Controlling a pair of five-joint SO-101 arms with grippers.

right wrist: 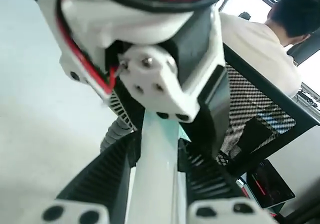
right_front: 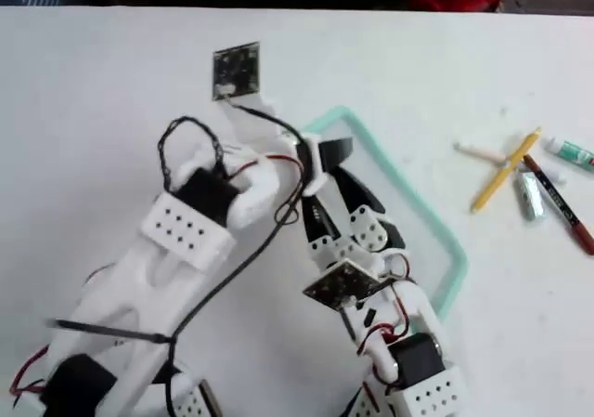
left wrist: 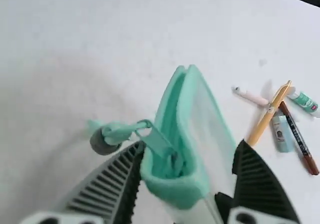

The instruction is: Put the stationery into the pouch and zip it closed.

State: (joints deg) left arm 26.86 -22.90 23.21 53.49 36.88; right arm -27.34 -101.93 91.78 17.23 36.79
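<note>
My left claw point(left wrist: 192, 151) stands spread around the zip end of the mint pouch point(left wrist: 197, 99), which is raised on its edge over the bench point(right_front: 93, 83). My right claw point(right wrist: 157, 146) is pinching the pouch's edge. The stationery point(right_front: 524, 180) lies loose on the bench, apart from the pouch.

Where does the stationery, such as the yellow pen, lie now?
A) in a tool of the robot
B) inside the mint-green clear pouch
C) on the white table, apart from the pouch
C: the yellow pen and brown pencil lie on the white table, outside the mint-green clear pouch.
</note>
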